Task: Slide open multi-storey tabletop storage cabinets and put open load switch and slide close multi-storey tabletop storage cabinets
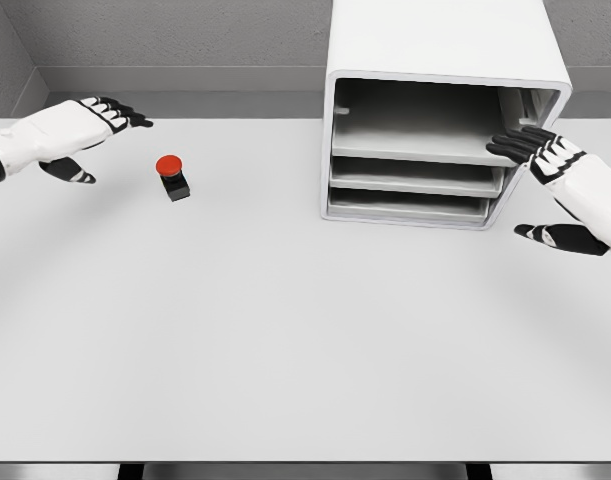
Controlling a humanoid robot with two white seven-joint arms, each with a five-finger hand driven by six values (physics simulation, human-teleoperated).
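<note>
Red-capped black load switch (171, 177) sits untouched on the white table (285, 340), well apart from the white three-tier cabinet (440, 120).
We see our right hand (545, 155) spread at the top drawer (415, 150), left hand (85, 125) open, empty; pull straight and level.

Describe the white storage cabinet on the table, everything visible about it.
The storage cabinet is a white box with rounded corners, smooth and plastic-looking, standing upright at the far right of the table. Its open front faces the camera, showing three stacked grey tray-like levels, all seemingly empty; the top one is tallest. No front panel covers the levels. The right hand has its dark fingers at the front right edge by the top level; actual contact is unclear. Nothing else is near it.
</note>
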